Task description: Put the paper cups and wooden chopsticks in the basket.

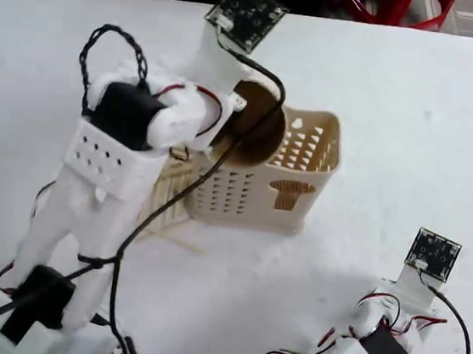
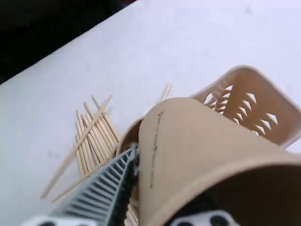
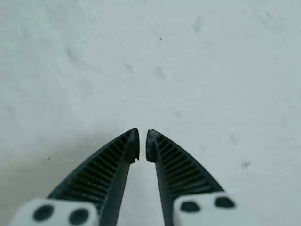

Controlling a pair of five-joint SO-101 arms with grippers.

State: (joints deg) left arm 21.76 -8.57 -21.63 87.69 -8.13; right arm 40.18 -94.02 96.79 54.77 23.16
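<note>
Cup work comes first: the left gripper is pinched on the wall of 1 brown paper cup, with 1 finger outside and the other tucked inside the mouth. The cup hangs tilted over the left end of the basket, its open mouth up and its bottom aimed down into the basket, so the drop looks like it is straight down. A brown curved rim peeks out just behind the held cup; it may be a 2nd cup, but I cannot tell. The wooden chopsticks lie flat in a loose heap on the tabletop, just beside the basket on the left arm's side. They mostly point the same way, and there are more than 10. The left arm is much nearer to them. The right gripper hangs over bare tabletop, well apart, tips almost touching, holding nothing.
</note>
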